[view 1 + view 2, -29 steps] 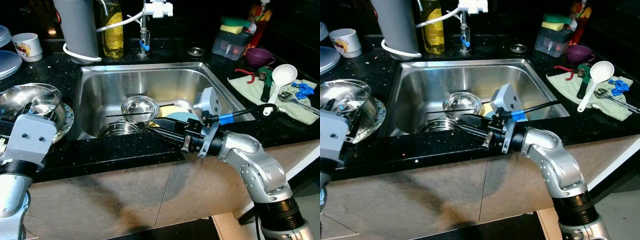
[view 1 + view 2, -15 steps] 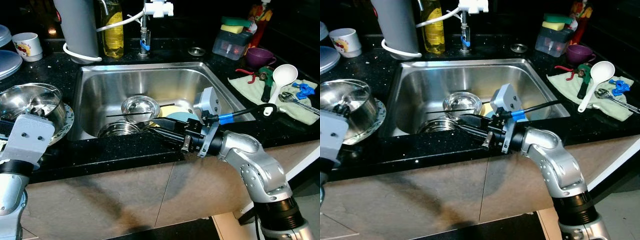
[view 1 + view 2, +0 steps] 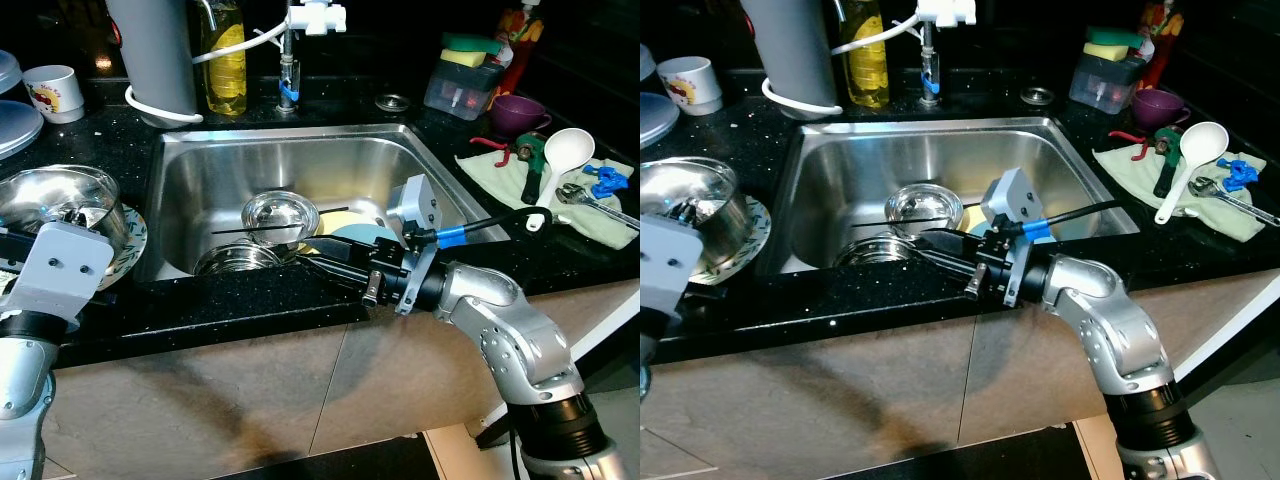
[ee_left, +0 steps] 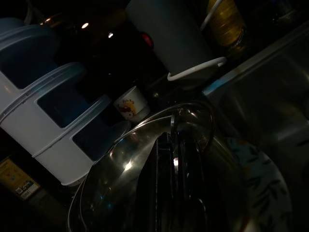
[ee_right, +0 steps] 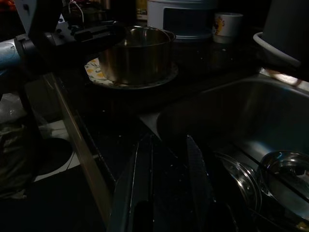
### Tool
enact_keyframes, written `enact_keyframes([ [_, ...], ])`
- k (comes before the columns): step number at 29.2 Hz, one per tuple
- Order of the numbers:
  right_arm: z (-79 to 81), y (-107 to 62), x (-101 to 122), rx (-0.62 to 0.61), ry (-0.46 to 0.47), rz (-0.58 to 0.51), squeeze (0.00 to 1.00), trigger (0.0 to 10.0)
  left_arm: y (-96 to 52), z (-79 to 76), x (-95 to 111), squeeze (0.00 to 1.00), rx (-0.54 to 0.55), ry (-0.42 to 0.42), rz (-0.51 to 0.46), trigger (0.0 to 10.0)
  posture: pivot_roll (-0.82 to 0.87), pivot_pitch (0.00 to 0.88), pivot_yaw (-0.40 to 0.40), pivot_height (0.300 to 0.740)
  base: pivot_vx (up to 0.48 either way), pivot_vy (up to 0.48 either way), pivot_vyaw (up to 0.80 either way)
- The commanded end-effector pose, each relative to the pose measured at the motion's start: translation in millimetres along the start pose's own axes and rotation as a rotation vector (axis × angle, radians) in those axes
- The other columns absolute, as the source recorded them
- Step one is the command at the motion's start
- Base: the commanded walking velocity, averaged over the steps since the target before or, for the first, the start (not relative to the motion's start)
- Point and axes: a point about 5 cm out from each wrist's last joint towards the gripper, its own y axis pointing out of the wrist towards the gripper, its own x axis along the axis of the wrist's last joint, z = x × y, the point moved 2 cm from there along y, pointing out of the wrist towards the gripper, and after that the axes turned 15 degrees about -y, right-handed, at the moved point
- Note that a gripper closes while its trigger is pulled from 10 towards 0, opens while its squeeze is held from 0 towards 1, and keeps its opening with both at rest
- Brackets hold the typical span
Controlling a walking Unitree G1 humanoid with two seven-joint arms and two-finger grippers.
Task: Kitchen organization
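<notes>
A steel pot (image 3: 40, 195) stands on a patterned plate (image 3: 132, 240) on the black counter left of the sink (image 3: 300, 160). My left gripper (image 4: 174, 193) reaches into the pot, its fingers close together across the pot's wall. In the sink lie a small steel bowl (image 3: 280, 215), a flat steel lid (image 3: 235, 258), and a yellow and a blue plate (image 3: 355, 232). My right gripper (image 3: 305, 258) hangs open over the sink's front edge, just above the lid, holding nothing.
A mug (image 3: 55, 90), a grey jug (image 3: 155, 55), a yellow bottle (image 3: 225, 55) and the tap (image 3: 290, 50) line the back. At the right are a sponge box (image 3: 465, 80), a purple cup (image 3: 518, 112) and a white ladle (image 3: 560, 160) on a green cloth. A white rack (image 4: 43, 111) stands behind the pot.
My left wrist has shifted slightly at the pot. The right arm and the dishes in the sink have stayed put.
</notes>
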Motion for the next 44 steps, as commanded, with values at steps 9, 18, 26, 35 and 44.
enact_keyframes([
  [9, -2.0, 0.9, 2, -0.002, -0.001, -0.01, 0.0, 10.0, 22.6, 11.8, -25, 0.0, -0.023, 0.09, 0.023, 0.0, 0.01, 0.168, -0.076, 0.74, 0.0, 0.0, 0.0],
  [18, -2.8, -0.3, 1, -0.009, -0.001, -0.007, 0.0, 10.0, 47.9, 12.0, -23, 0.0, -0.037, 0.077, -0.03, 0.0, 0.01, 0.171, -0.073, 0.74, 0.0, 0.0, 0.0],
  [26, -3.4, -2.3, 2, -0.019, -0.004, -0.005, 0.0, 10.0, 53.6, -1.2, -14, 0.0, -0.05, -0.023, -0.064, 10.0, 0.01, 0.17, -0.07, 0.74, 0.0, 0.0, 0.0],
  [35, -3.9, -2.4, 2, -0.016, -0.004, -0.006, 0.0, 10.0, 48.2, -9.9, -10, 1.0, -0.04, -0.067, -0.078, 10.0, 0.01, 0.168, -0.07, 0.74, 0.0, 0.0, 0.0],
  [44, -4.1, -1.7, 2, -0.012, -0.002, -0.007, 0.0, 10.0, 46.6, -8.9, -12, 0.0, -0.026, -0.054, -0.052, 10.0, 0.01, 0.167, -0.074, 0.74, 0.0, 0.0, 0.0],
])
